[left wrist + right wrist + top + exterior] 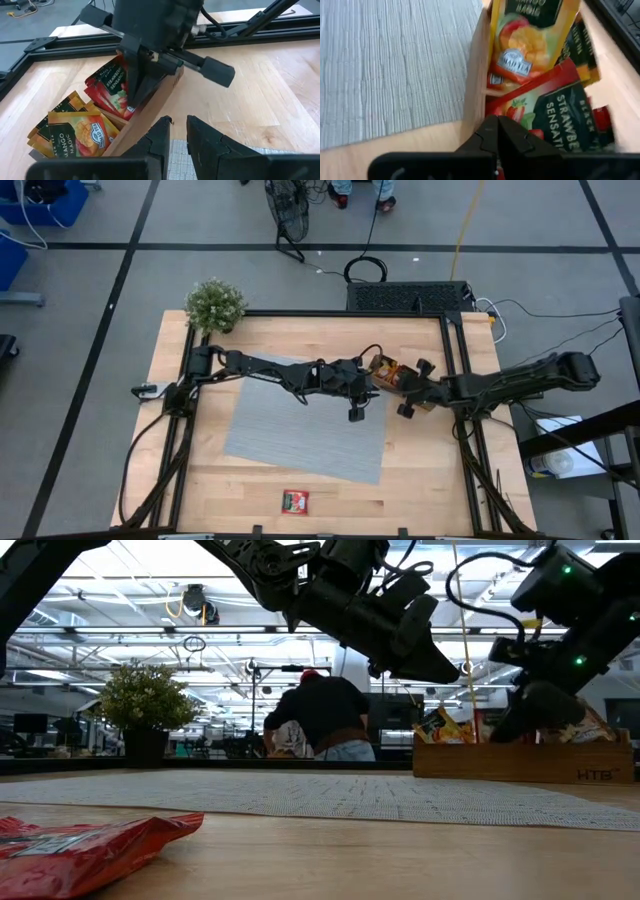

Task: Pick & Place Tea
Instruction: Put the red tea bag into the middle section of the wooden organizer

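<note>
**Right end effector closed in the tea tray**

Red strawberry sachets (555, 117) and orange mango sachets (82, 131) stand upright in the wooden tray (520, 760) at the desk's (300, 330) right side, just beside the grey mat's (300, 425) far right corner. 1 red sachet (295, 501) lies alone near the desk's front edge, well apart, with bare wood around it. The right end effector (497, 132) is down in the tray, fingers pressed together among the red sachets; whether it pinches 1 is unclear. The left end effector (177, 135) hovers over the mat's edge beside the tray, fingers nearly closed, holding nothing.
</note>
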Motion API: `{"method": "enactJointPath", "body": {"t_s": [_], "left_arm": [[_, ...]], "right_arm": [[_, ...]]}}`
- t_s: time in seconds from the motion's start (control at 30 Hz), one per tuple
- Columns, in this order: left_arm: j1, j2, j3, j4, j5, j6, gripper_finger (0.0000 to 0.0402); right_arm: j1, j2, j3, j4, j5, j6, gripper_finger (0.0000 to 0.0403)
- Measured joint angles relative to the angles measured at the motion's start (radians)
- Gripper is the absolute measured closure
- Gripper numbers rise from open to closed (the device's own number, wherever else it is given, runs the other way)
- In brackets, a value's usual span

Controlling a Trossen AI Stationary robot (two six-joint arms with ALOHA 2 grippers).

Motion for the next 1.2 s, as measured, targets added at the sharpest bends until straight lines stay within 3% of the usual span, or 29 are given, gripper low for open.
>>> {"method": "enactJointPath", "body": {"t_s": [0.57, 0.67, 0.8, 0.87, 0.97, 1.2], "left_arm": [[0.000, -0.002, 0.000, -0.049, -0.001, 0.014, 0.0330], [-0.006, -0.036, 0.007, -0.286, -0.034, 0.125, 0.0330], [-0.080, -0.119, 0.023, -0.678, -0.236, 0.291, 0.0330], [-0.144, -0.154, 0.023, -0.842, -0.278, 0.303, 0.0330], [-0.237, -0.163, 0.020, -0.957, -0.250, 0.155, 0.0330], [-0.376, -0.165, 0.027, -0.994, -0.241, -0.334, 0.0328]], "right_arm": [[0.000, -0.090, 0.014, 0.008, -0.001, 0.003, 0.0403], [0.000, -0.137, 0.014, 0.032, -0.023, -0.006, 0.0403], [0.000, -0.195, 0.014, 0.110, -0.107, -0.061, 0.0403], [0.000, -0.223, 0.015, 0.159, -0.136, -0.100, 0.0403], [0.008, -0.243, 0.015, 0.219, -0.156, -0.147, 0.0403], [0.019, -0.246, 0.013, 0.273, -0.156, -0.234, 0.0403]]}}
